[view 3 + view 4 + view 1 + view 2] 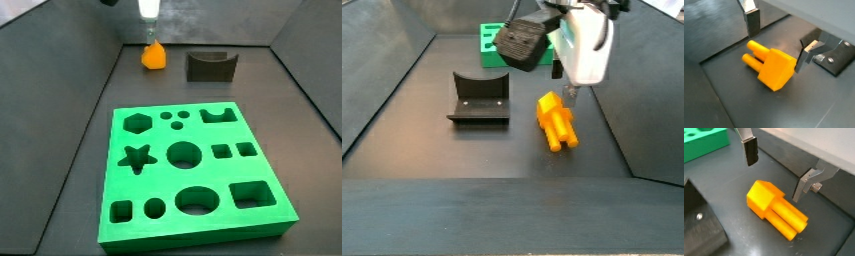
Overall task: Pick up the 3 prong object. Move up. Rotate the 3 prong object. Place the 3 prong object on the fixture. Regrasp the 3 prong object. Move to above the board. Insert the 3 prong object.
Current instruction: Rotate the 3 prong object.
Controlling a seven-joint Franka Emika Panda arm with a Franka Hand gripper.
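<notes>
The orange 3 prong object [772, 70] lies flat on the dark floor, its stubby prongs [791, 220] level with the floor. It also shows in both side views [154, 56] [556, 121]. My gripper [777, 42] [776, 171] hangs open just above it. One finger [753, 22] stands on one side of the block and the other finger [803, 58] beside its body, with only air between the pads. The dark fixture [210, 65] [480, 97] stands beside the piece. The green board [194, 170] lies further off.
Grey walls enclose the floor on all sides [80, 90]. The fixture's base plate [836, 56] sits close behind one finger. A corner of the green board [704, 145] shows beyond that same finger. The camera mount [523, 42] hangs beside the gripper body [585, 45].
</notes>
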